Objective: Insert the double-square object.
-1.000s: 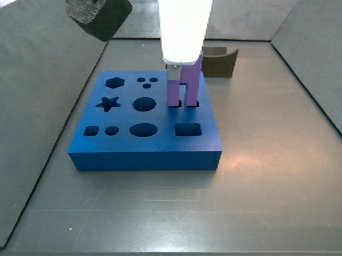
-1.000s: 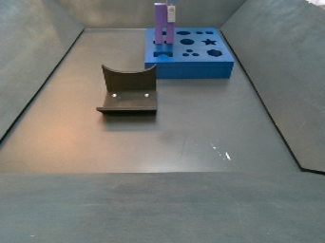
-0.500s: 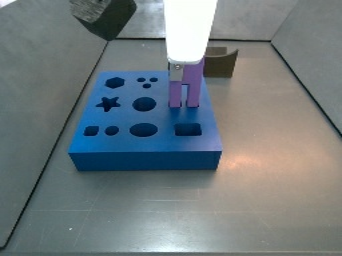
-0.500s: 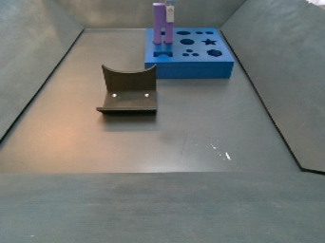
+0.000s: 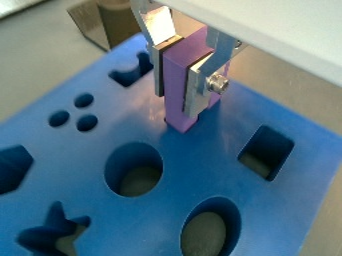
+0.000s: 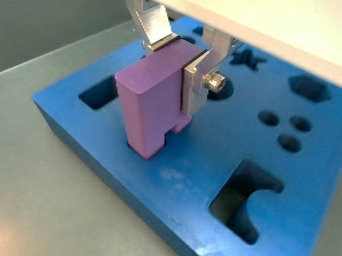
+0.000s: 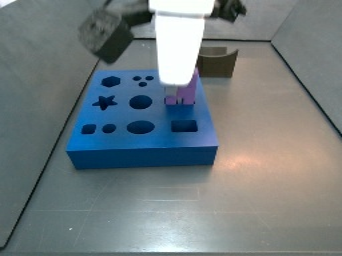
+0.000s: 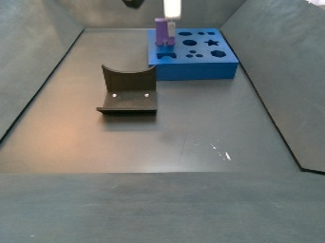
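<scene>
Wrist views: tool point(image 5: 189, 68) gripping double-square object point(image 5: 183, 92)

Grey floor point(image 8: 165, 161): blue block point(image 8: 197, 65), olive curved block point(image 8: 127, 91).

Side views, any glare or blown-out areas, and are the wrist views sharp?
In a side view the arm above the gripper is blown out white; in a side view a small glint sits on the floor; both wrist views show the double-square object fairly sharp, the foreground holes softer.

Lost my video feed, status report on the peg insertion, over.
End effector shut on purple peg, above blue block. Peg upright, lower end in its hole, partly seated. Nothing in the way.
</scene>
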